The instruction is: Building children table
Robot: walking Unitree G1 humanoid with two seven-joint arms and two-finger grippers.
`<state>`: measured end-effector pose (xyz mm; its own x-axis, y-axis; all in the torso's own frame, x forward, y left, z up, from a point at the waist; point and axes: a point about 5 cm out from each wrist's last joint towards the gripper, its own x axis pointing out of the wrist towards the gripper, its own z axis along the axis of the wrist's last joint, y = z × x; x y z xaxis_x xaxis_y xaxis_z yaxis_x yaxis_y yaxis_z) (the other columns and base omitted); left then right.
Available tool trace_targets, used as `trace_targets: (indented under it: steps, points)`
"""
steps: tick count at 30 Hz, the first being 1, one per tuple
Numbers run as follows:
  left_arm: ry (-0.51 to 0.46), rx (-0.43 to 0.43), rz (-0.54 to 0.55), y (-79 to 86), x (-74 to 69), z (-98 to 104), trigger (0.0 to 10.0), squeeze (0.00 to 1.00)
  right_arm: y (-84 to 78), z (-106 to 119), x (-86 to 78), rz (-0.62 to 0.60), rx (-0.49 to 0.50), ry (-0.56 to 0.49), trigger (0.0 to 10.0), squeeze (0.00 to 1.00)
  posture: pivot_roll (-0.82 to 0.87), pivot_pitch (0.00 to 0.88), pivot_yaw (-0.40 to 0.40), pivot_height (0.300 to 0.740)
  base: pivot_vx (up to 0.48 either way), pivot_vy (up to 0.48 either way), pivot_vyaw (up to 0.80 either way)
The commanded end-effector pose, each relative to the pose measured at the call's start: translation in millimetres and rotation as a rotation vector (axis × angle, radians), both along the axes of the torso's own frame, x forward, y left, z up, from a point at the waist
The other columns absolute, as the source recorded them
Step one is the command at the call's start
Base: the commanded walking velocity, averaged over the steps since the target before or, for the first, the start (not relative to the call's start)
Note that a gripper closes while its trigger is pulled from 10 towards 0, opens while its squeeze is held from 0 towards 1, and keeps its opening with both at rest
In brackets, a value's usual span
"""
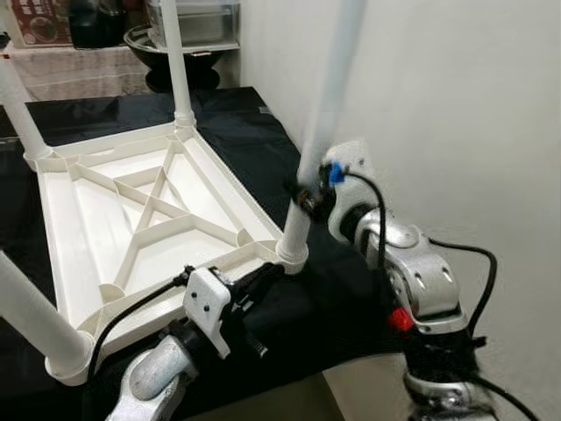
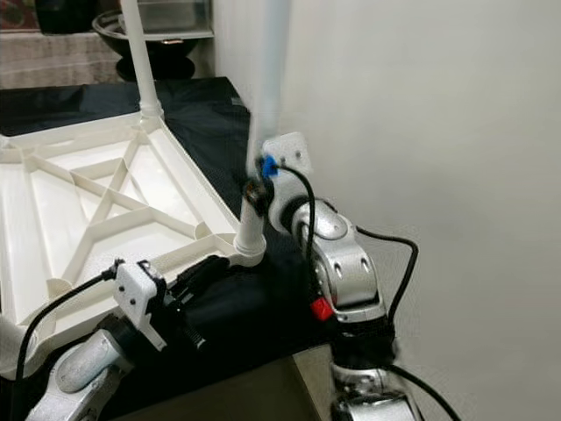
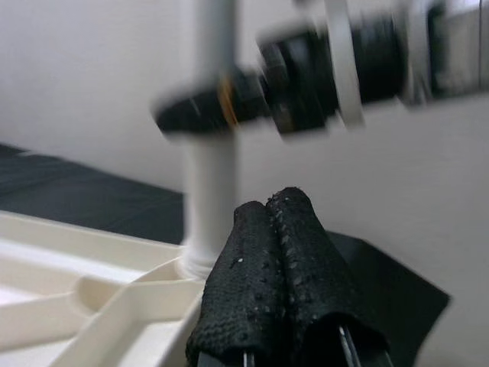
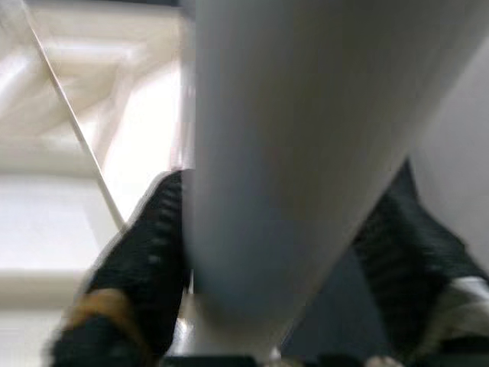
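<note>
Your right gripper (image 1: 307, 195) clamps the stiff, probably light plastic leg (image 1: 317, 132) just above the tabletop (image 1: 131, 219) socket; left gripper (image 3: 286, 229), fingers together, holds nothing.

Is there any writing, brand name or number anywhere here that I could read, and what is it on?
None can be read.
The box on the far shelf has print, too small and blurred to make out.
The upturned white table top, the leg gripped by the right gripper, and the left gripper show no lettering.
</note>
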<state>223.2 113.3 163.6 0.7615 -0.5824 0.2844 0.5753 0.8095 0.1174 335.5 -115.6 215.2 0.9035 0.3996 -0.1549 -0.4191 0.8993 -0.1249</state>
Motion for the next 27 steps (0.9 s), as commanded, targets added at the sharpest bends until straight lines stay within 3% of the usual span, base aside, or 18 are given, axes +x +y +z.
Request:
trace_targets:
  steps: [1,2,4,5,6,7,10,11,13,14,19,20,21,22,27]
  points:
    - [-0.033,-0.004,0.053,8.7,-3.8,8,10.0,0.0,-30.6,4,12.0,-0.061,-0.044,-0.023,10.0,1.0,-0.07,0.06,-0.141,0.74,0.0,0.0,0.0]
    - [-0.033,-0.004,0.053,8.7,-3.8,8,10.0,0.0,-30.6,4,12.0,-0.061,-0.044,-0.023,10.0,1.0,-0.07,0.06,-0.141,0.74,0.0,0.0,0.0]
    - [-0.061,-0.028,0.094,17.5,-10.9,20,10.0,0.0,-45.3,20,16.1,0.151,-0.021,-0.071,10.0,1.0,-0.05,0.057,-0.131,0.74,0.0,0.0,0.0]
    - [-0.061,-0.028,0.094,17.5,-10.9,20,10.0,0.0,-45.3,20,16.1,0.151,-0.021,-0.071,10.0,1.0,-0.05,0.057,-0.131,0.74,0.0,0.0,0.0]
    - [-0.074,-0.038,0.095,18.2,-14.8,26,10.0,0.0,-47.4,30,14.4,0.28,-0.005,-0.095,10.0,1.0,-0.04,0.054,-0.129,0.74,0.0,0.0,0.0]
    - [-0.074,-0.038,0.095,18.2,-14.8,26,10.0,0.0,-47.4,30,14.4,0.28,-0.005,-0.095,10.0,1.0,-0.04,0.054,-0.129,0.74,0.0,0.0,0.0]
    - [-0.089,-0.055,0.079,14.7,-23.0,33,10.0,0.0,-48.5,45,15.5,0.45,-0.034,-0.131,10.0,1.0,-0.03,0.05,-0.128,0.74,0.0,0.0,0.0]
    - [-0.088,-0.063,0.071,12.3,-26.8,35,10.0,0.0,-46.8,52,17.4,0.498,-0.03,-0.149,10.0,0.22,-0.02,0.048,-0.128,0.74,0.0,0.0,0.0]
    - [-0.088,-0.069,0.067,10.8,-29.3,35,10.0,0.0,-45.5,57,18.6,0.53,-0.025,-0.162,10.0,0.22,-0.02,0.047,-0.128,0.74,0.0,0.0,0.0]
    - [-0.086,-0.075,0.065,9.2,-31.7,36,10.0,0.0,-45.1,63,20.5,0.549,-0.008,-0.175,10.0,0.0,-0.02,0.048,-0.126,0.74,0.0,0.0,0.0]
    - [-0.081,-0.1,0.065,6.2,-36.3,38,10.0,0.0,-47.0,76,29.2,0.587,0.043,-0.209,10.0,0.0,-0.01,0.048,-0.125,0.74,0.0,0.0,0.0]
    - [-0.078,-0.106,0.06,5.3,-38.0,39,10.0,0.0,-48.5,81,31.9,0.597,0.061,-0.222,8.5,0.0,0.0,0.047,-0.123,0.74,0.0,0.0,0.0]
    - [-0.074,-0.107,0.058,5.0,-39.6,41,10.0,0.0,-50.4,86,34.0,0.622,0.082,-0.234,3.5,0.0,0.0,0.046,-0.121,0.74,0.0,0.0,0.0]
    - [-0.071,-0.109,0.057,4.9,-40.8,42,10.0,0.0,-52.3,90,35.2,0.645,0.109,-0.241,0.0,0.0,0.0,0.044,-0.119,0.74,0.0,0.0,0.0]
    - [-0.068,-0.116,0.056,5.9,-41.7,46,10.0,0.0,-57.5,93,34.4,0.699,0.143,-0.236,0.0,0.0,0.0,0.042,-0.118,0.74,0.0,0.0,0.0]
